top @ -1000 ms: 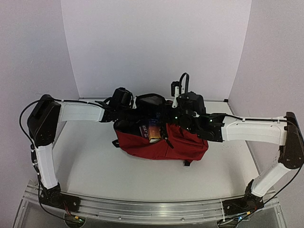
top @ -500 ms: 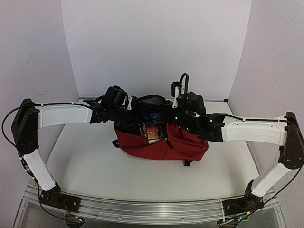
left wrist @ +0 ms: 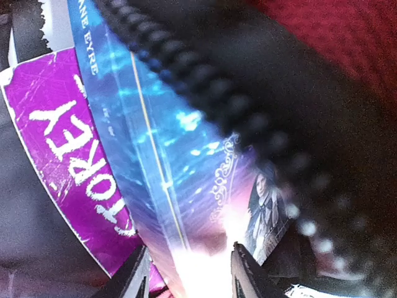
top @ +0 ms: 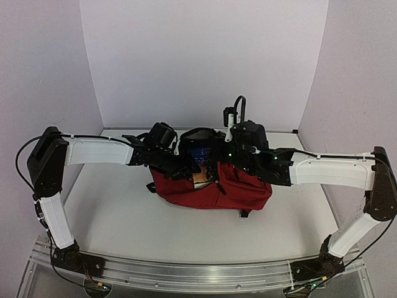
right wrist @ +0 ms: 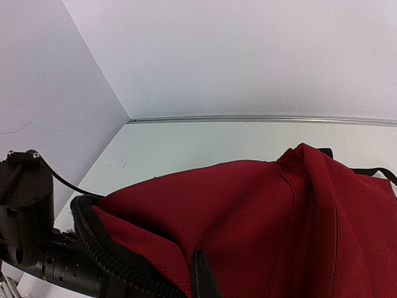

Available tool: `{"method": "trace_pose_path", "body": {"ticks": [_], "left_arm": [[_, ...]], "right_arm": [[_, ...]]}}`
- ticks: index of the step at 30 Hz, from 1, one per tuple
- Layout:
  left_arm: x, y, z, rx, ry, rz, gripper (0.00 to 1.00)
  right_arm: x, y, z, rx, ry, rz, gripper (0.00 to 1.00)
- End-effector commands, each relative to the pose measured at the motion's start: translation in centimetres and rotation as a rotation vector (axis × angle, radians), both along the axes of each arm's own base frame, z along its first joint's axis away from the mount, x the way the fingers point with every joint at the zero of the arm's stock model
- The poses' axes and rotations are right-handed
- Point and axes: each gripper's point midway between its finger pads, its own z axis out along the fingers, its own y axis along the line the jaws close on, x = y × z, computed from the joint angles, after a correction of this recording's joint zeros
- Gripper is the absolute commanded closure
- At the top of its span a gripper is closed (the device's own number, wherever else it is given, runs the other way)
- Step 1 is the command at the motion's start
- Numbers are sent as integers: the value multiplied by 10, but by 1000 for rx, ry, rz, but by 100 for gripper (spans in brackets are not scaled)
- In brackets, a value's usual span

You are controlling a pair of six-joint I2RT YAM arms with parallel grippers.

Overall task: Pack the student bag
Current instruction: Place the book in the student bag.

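Note:
The student bag [top: 211,189] lies in the middle of the table with its zippered mouth open towards the back left. My left gripper [top: 186,171] is in that mouth. In the left wrist view its fingertips [left wrist: 133,276] straddle a blue book [left wrist: 186,161], and the gripper [left wrist: 189,276] is still partly open. A purple book [left wrist: 68,167] lies beside the blue one inside the bag. My right gripper [top: 218,162] is shut on the bag's red fabric rim [right wrist: 161,248] and holds the mouth up. Only one of its fingers [right wrist: 201,279] shows.
The black zipper [left wrist: 248,124] runs across the bag's mouth just above the blue book. My left arm's wrist [right wrist: 31,211] is close beside the bag's rim. White walls stand at the back and both sides of the table [top: 111,211]. A black strap [right wrist: 372,172] trails behind the bag.
My left gripper has moved right and down. The right arm has held still.

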Motion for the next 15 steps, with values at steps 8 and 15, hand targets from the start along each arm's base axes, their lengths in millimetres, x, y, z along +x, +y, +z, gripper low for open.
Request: {"method": "trace_pose_path", "body": {"ticks": [8, 15], "left_arm": [[26, -61, 42, -224, -118, -103, 73], [34, -71, 56, -262, -192, -130, 74]], "right_arm": [[-6, 11, 53, 118, -83, 59, 100], [-9, 11, 45, 104, -74, 71, 100]]}}
